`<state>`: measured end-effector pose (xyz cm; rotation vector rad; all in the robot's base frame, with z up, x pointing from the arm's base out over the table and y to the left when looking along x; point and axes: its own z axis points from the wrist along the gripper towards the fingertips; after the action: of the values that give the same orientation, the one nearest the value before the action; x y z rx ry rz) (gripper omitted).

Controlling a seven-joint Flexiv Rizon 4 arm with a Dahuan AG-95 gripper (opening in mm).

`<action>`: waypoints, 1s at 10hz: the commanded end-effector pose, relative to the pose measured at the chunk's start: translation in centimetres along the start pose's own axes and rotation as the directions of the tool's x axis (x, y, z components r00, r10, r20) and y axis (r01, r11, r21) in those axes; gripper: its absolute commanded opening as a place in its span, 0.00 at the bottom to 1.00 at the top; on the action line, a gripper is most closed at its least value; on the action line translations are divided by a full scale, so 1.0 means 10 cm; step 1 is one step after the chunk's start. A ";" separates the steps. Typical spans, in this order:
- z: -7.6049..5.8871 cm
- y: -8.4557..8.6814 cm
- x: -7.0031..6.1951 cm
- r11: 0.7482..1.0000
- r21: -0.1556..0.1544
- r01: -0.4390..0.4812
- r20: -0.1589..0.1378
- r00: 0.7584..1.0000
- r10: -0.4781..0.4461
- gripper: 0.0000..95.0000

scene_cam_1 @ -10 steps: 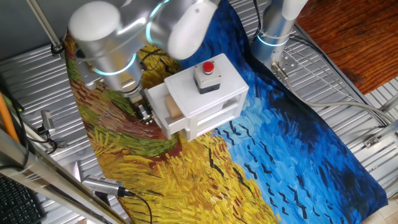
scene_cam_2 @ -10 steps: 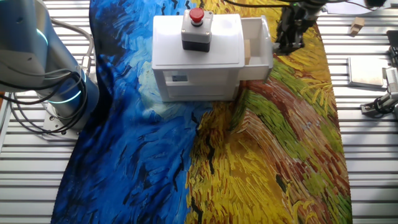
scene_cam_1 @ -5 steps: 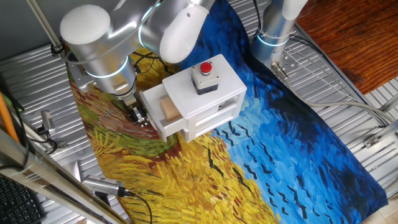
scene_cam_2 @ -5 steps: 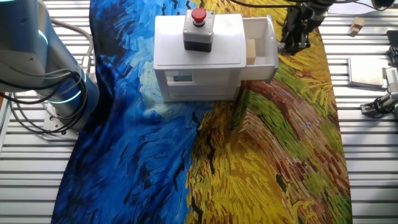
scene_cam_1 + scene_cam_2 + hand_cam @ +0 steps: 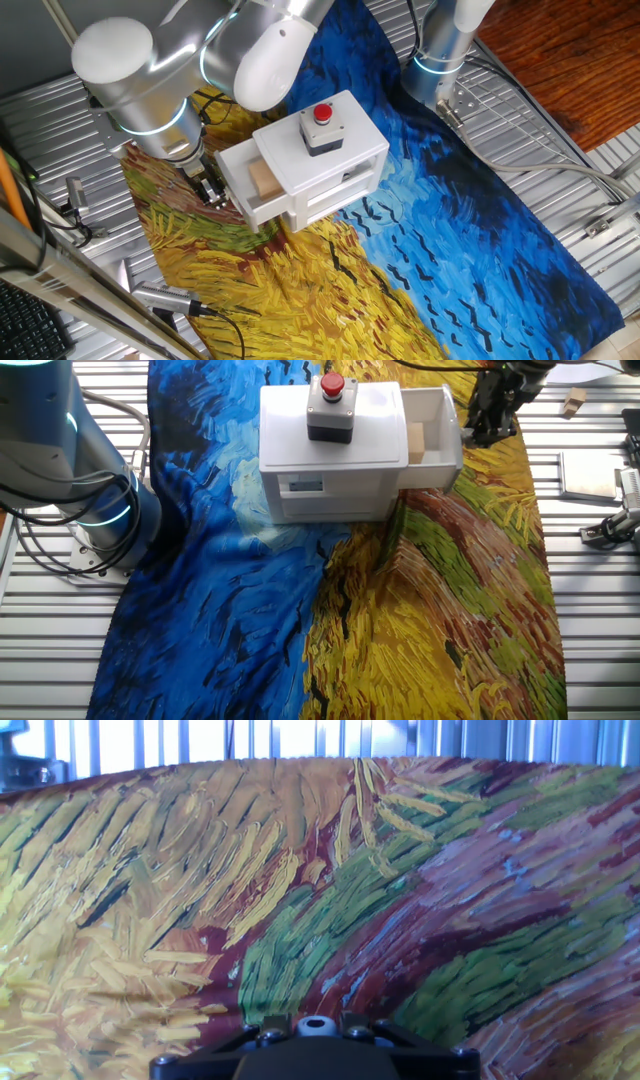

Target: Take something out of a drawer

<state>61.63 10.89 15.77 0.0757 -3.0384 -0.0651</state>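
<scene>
The white box [image 5: 345, 150] stands on the painted cloth, also in the other fixed view [image 5: 330, 450]. Its upper drawer [image 5: 232, 178] is pulled well out, as the other fixed view [image 5: 445, 415] also shows. The tan wooden block [image 5: 263, 178] lies inside it, against the box side [image 5: 415, 440]. My gripper [image 5: 212, 190] points down at the drawer's front [image 5: 492, 425], closed around its knob, which the fingers hide. The hand view shows cloth, the metal table beyond it and the hand's dark base [image 5: 315, 1045]; no fingertips show.
A red button on a grey housing [image 5: 322, 125] sits on top of the box. The lower drawer front with the dark slot [image 5: 305, 485] is closed. A second arm's base [image 5: 90, 500] stands at the cloth's edge. Another small wooden block [image 5: 573, 400] and tools [image 5: 165, 295] lie on the metal table.
My gripper has moved away from the box with the drawer front. The drawer has come further out, showing more of the block, and the whole box has slid a little the same way.
</scene>
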 end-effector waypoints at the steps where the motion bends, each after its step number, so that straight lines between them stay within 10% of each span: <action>1: -0.02 0.00 -0.04 1.000 0.001 0.002 -0.003 1.000 -0.002 0.00; 10: -0.03 0.02 -0.23 1.000 0.001 0.013 -0.009 1.000 -0.013 0.00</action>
<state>64.16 11.22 15.76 0.0963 -3.0254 -0.0638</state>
